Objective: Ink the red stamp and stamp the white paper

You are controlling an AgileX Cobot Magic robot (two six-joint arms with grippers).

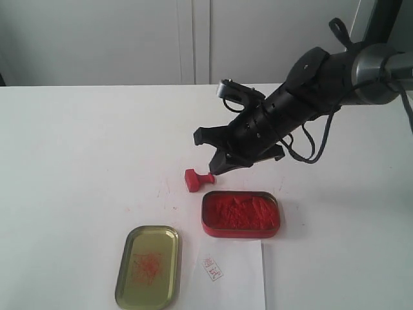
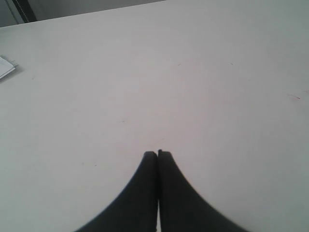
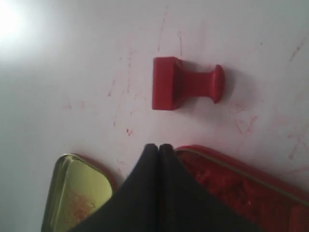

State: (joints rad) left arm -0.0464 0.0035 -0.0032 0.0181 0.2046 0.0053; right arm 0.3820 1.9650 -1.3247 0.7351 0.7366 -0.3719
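Observation:
The red stamp [image 1: 196,179] lies on its side on the white table, just left of the far edge of the red ink tin [image 1: 241,214]. The right wrist view shows the red stamp [image 3: 185,85] with its square base and knob handle, free of any grip. My right gripper [image 1: 216,169] hovers right beside the stamp's knob, shut and empty; its fingertips [image 3: 164,148] are pressed together. The white paper [image 1: 229,278] lies at the front edge with a small red imprint. My left gripper [image 2: 158,153] is shut over bare table and does not appear in the exterior view.
A gold lid [image 1: 149,266] with red smears lies left of the paper; the gold lid [image 3: 76,193] also shows in the right wrist view beside the red ink tin [image 3: 241,183]. Faint red marks stain the tabletop around the stamp.

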